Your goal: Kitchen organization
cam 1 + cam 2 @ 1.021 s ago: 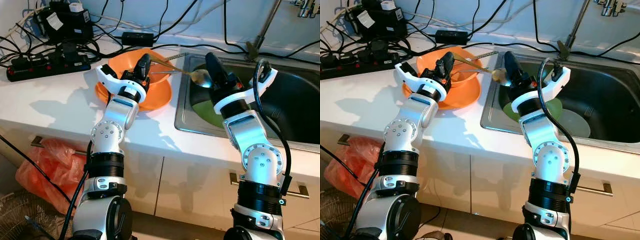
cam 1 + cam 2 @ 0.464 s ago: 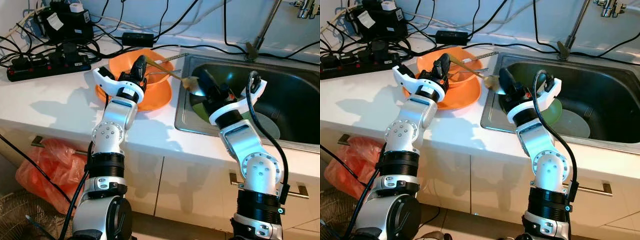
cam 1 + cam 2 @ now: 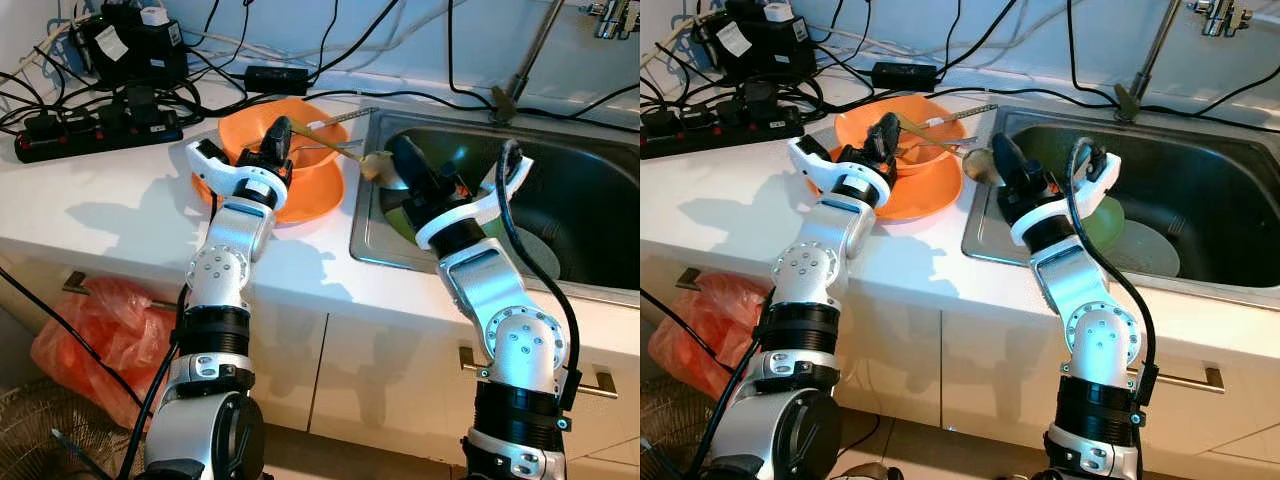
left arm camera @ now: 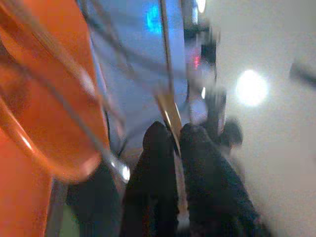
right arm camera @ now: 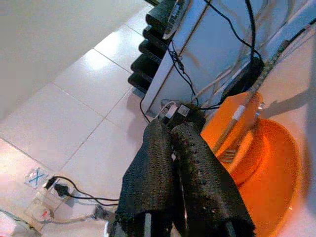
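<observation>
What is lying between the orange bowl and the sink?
In the left eye view, a strip of white countertop separates the orange bowl from the sink. Long utensils bridge it, reaching toward the right gripper.

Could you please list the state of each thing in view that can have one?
Left gripper: shut on a utensil handle, over the bowl.
Right gripper: shut, at the sink's left rim.
Orange bowl: upright on the counter, holding utensils.
Sink: holds a green plate.
</observation>
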